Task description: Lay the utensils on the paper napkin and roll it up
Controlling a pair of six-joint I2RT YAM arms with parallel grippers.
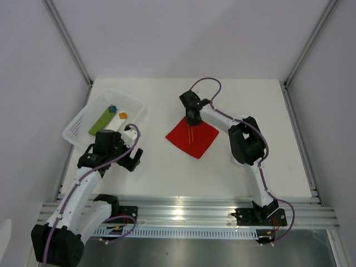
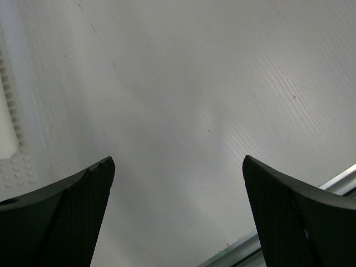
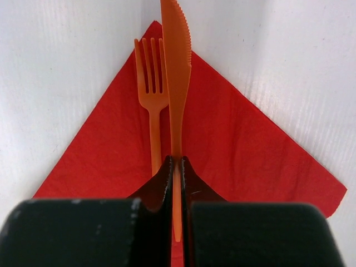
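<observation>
Orange plastic, thin and light, the knife was pinched by its handle in the closed right tool, with the blade pointing to the top of the right wrist view. Just left of it the fork lay flat on the red paper napkin, a diamond near the centre of the overhead view on the white worktop. The cutlery looked stiff but slippery and was best taken mid-handle. The napkin looked soft and prone to sliding, so a corner seemed the place to lift it. The left tool hung wide open and empty.
</observation>
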